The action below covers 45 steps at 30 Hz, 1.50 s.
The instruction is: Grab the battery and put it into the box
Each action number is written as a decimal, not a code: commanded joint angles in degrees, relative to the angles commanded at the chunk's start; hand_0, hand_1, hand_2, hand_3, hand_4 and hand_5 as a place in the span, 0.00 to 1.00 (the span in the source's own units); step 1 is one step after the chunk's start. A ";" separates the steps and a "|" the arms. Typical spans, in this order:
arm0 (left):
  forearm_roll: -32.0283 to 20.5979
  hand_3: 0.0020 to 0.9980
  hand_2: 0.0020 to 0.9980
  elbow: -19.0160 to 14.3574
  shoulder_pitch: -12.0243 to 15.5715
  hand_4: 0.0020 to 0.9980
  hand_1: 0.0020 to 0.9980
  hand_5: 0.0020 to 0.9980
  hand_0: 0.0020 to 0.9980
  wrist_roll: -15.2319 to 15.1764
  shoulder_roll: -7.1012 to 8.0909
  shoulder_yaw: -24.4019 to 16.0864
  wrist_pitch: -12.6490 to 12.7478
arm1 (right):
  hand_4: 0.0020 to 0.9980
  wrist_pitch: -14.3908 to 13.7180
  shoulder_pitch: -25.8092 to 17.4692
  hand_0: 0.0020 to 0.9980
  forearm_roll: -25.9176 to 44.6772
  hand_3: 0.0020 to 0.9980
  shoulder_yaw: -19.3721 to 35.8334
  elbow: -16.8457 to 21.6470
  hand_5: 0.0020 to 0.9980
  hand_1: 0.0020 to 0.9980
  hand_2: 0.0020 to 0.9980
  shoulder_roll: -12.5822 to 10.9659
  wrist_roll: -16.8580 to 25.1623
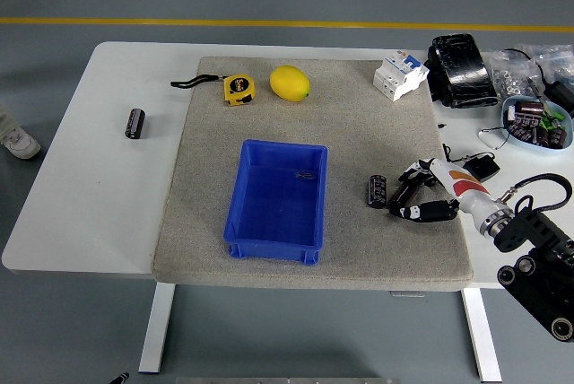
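A: Where is the right hand [414, 194] working at this moment?

B: It is reaching in from the right over the grey mat [215, 222], low and near the mat's right edge. Its fingers [405, 179] are closed around the battery [377, 191], a dark cylinder lying on its side on the mat. The fingertips are sitting against it, so the hand is holding it.

A: And the box?

B: The blue box [240, 222] is sitting open-topped in the middle of the mat, just left of the battery. That is looking like a deliberately short carry: lift, shift left, lower in. The box appears nearly empty, with only a small unclear mark on its floor.

A: Is the other arm helping?

B: The left arm is not showing in the head view at all.

A: Anything competing for attention?

B: A second dark cylinder [134, 123] is lying on the bare white table [81, 213] well off to the far left, beyond easy reach of this hand. A tape measure [238, 89], a lemon [290, 82] and a white circuit breaker [399, 74] are sitting along the far edge, clear of the path.

A: What might be going wrong?

B: Lying sideways, the battery is likely to roll if the fingers are loosening too early.
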 joint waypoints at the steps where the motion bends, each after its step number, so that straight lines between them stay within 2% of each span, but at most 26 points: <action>1: 0.04 0.79 0.74 0.00 0.01 0.74 0.66 0.88 0.68 0.02 0.00 0.00 -0.02 | 0.89 0.02 0.01 0.29 -0.06 0.46 0.09 0.19 0.18 0.39 0.43 -0.03 0.01; 7: 0.18 0.79 0.74 0.00 0.11 0.74 0.66 0.88 0.68 0.15 0.00 0.15 -0.12 | 0.90 0.61 0.70 0.29 -0.20 0.47 0.80 2.53 0.19 0.39 0.44 -0.16 0.02; 14: 0.33 0.79 0.74 0.00 0.29 0.74 0.66 0.88 0.68 0.26 0.00 0.08 -0.09 | 0.90 1.30 4.10 0.29 0.64 0.47 -1.25 7.55 0.18 0.40 0.44 -0.16 0.02; 23: -0.92 0.79 0.73 0.00 0.26 0.74 0.66 0.87 0.68 0.22 0.00 1.05 0.07 | 0.87 2.87 13.42 0.30 2.72 0.47 -8.58 11.75 0.16 0.41 0.44 3.36 -0.37; 24: -1.14 0.78 0.73 0.00 0.25 0.74 0.65 0.87 0.68 0.21 0.00 1.24 0.11 | 0.87 3.08 14.23 0.36 2.89 0.49 -9.46 12.07 0.17 0.44 0.47 3.71 -0.43; 29: -3.44 0.78 0.73 0.00 0.14 0.74 0.65 0.87 0.68 0.08 0.05 3.19 0.38 | 0.87 4.72 17.65 0.36 3.45 0.49 -14.35 12.42 0.17 0.44 0.47 5.54 -0.53; 30: -3.77 0.78 0.72 0.00 0.12 0.74 0.65 0.86 0.68 0.07 0.06 3.52 0.41 | 1.00 5.50 18.04 0.50 2.97 0.79 -15.04 12.18 0.25 0.57 0.66 5.92 -0.85; 35: -5.16 0.78 0.72 0.00 0.17 0.74 0.65 0.86 0.68 -0.02 0.10 4.69 0.69 | 1.00 10.37 19.04 0.50 2.24 0.79 -17.97 10.90 0.25 0.57 0.66 6.78 -2.32; 36: -5.29 0.78 0.71 0.00 0.19 0.74 0.65 0.86 0.68 -0.04 0.11 4.76 0.77 | 1.00 11.60 19.09 0.80 2.19 1.00 -18.18 10.67 0.29 0.80 0.95 6.78 -2.87; 41: -5.79 0.78 0.71 0.00 0.24 0.74 0.65 0.86 0.68 -0.23 0.21 4.70 1.23 | 1.00 13.24 18.76 0.80 1.38 1.00 -17.48 9.73 0.29 0.80 0.95 6.41 -2.89; 42: -5.77 0.78 0.69 0.00 0.26 0.74 0.64 0.86 0.68 -0.24 0.22 4.64 1.28 | 1.00 13.49 18.59 0.84 1.20 1.00 -17.09 9.73 0.29 0.85 0.99 6.35 -2.69; 45: -6.02 0.78 0.69 0.00 0.40 0.74 0.64 0.86 0.68 -0.26 0.26 4.71 1.44 | 1.00 13.81 17.67 0.84 0.56 1.00 -15.02 10.17 0.29 0.85 0.99 5.86 -2.08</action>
